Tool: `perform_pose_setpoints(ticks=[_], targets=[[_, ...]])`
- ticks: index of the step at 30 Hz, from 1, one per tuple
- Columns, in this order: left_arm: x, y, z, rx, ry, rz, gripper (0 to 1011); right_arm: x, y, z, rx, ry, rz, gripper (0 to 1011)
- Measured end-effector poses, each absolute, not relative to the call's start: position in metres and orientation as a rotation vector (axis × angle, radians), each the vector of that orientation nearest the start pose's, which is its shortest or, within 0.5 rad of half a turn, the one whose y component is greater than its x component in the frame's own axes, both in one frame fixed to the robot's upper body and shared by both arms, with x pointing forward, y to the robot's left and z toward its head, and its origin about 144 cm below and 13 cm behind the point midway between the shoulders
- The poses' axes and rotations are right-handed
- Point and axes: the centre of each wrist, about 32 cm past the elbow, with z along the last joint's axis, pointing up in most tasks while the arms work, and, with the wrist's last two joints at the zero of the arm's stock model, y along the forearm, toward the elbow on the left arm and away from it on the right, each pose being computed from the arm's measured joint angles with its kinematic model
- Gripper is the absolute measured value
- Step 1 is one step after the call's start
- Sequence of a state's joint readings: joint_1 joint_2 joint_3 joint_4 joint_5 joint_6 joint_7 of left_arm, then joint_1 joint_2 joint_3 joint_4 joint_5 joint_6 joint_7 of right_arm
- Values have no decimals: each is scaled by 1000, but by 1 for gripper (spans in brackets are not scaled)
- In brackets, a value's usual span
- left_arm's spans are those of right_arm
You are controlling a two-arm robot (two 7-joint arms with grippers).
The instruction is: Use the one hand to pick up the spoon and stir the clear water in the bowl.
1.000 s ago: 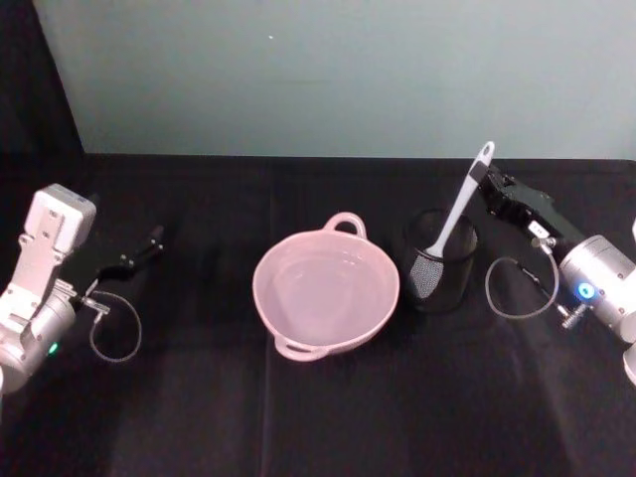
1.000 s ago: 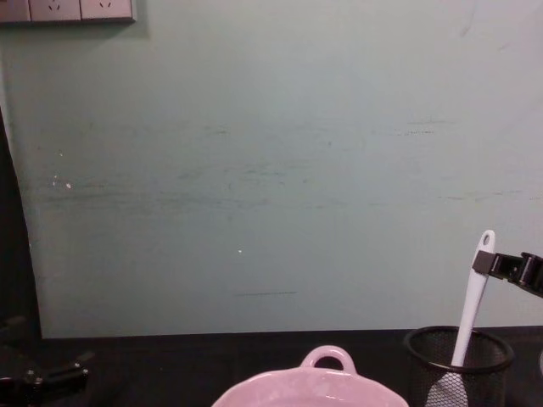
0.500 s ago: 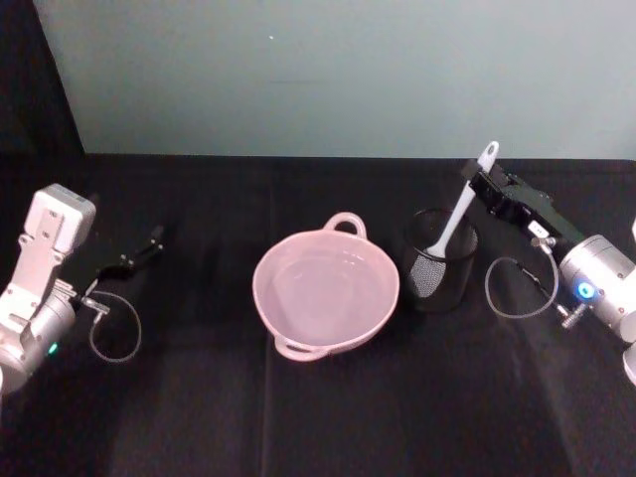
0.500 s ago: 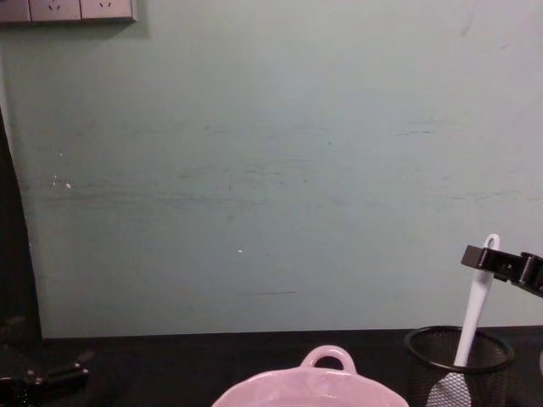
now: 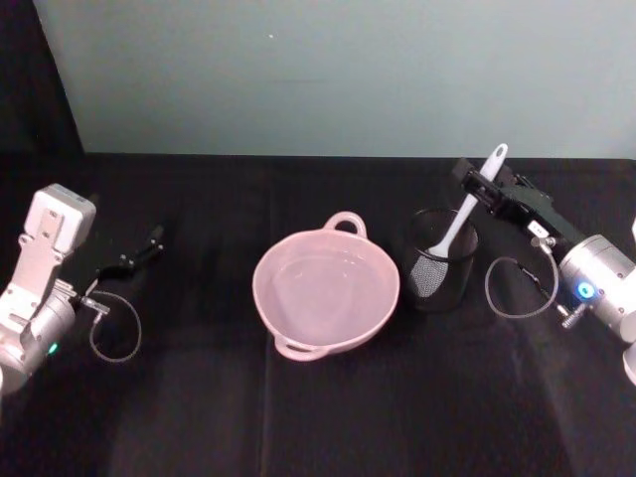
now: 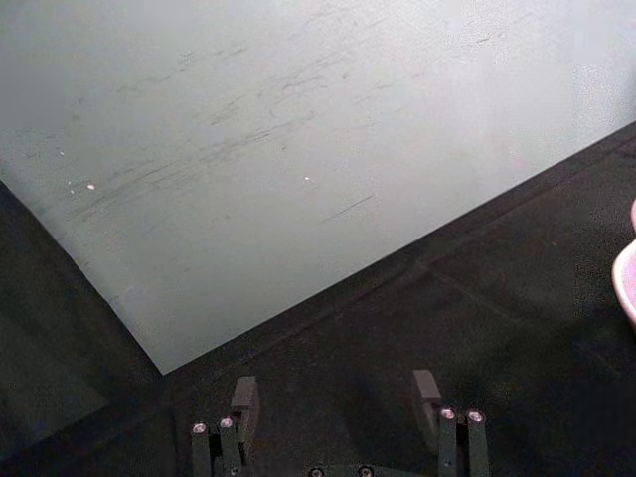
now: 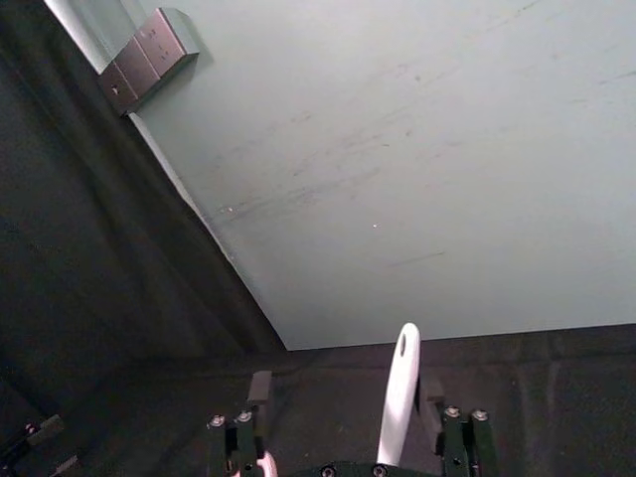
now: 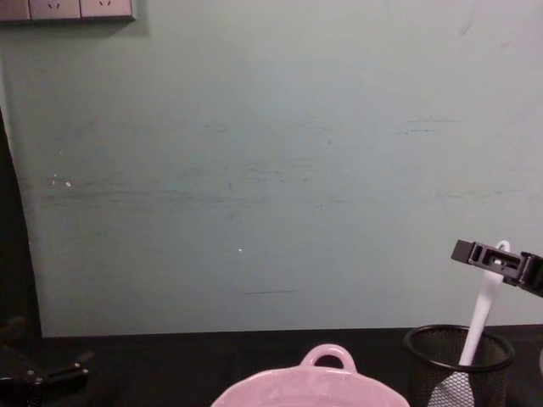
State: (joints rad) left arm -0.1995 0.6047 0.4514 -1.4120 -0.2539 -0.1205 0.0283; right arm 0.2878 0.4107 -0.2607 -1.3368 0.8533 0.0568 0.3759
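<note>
The right gripper point(image 5: 475, 183) is straddling the spoon point(image 5: 467, 207) handle with jaws apart, the spoon standing in the mesh cup point(image 5: 439, 261) just beside the bowl point(image 5: 326, 288), while the left gripper point(image 5: 142, 248), jaws apart, is idling well clear.

We see soft, even light from above, with the pale green wall point(image 5: 338, 75) the brightest area in all four views and no hard glare on it. The black tablecloth point(image 5: 318, 397) swallows light, so shadows on it are barely readable and dark parts blend into it. The pink bowl point(image 5: 326, 290) carries a mild sheen on its inner surface. The head view is a little soft overall, with faint blur along edges. In the left wrist view the wall looks washed out and hazy, while its lower corner falls into deep shade. The chest view is clearer, showing fine scuffs on the wall.
</note>
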Motion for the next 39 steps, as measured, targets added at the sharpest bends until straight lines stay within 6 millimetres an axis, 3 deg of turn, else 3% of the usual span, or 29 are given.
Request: perform_pose_setpoints(ticks=[4,13,29,39], targets=[[489,310,1140,304,-285,1248,1011,531,-301,1169,267,328,-1038,1002],[489,310,1140,304,-285,1248,1011,527,-301,1172,204,282,-1033,1002],[489,310,1140,304,-285,1248,1011,514,-305,1166,-20,-94,-1179,1002],[489,310,1140,304,-285,1248,1011,491,-317,1161,-24,-189,-1253,1002]])
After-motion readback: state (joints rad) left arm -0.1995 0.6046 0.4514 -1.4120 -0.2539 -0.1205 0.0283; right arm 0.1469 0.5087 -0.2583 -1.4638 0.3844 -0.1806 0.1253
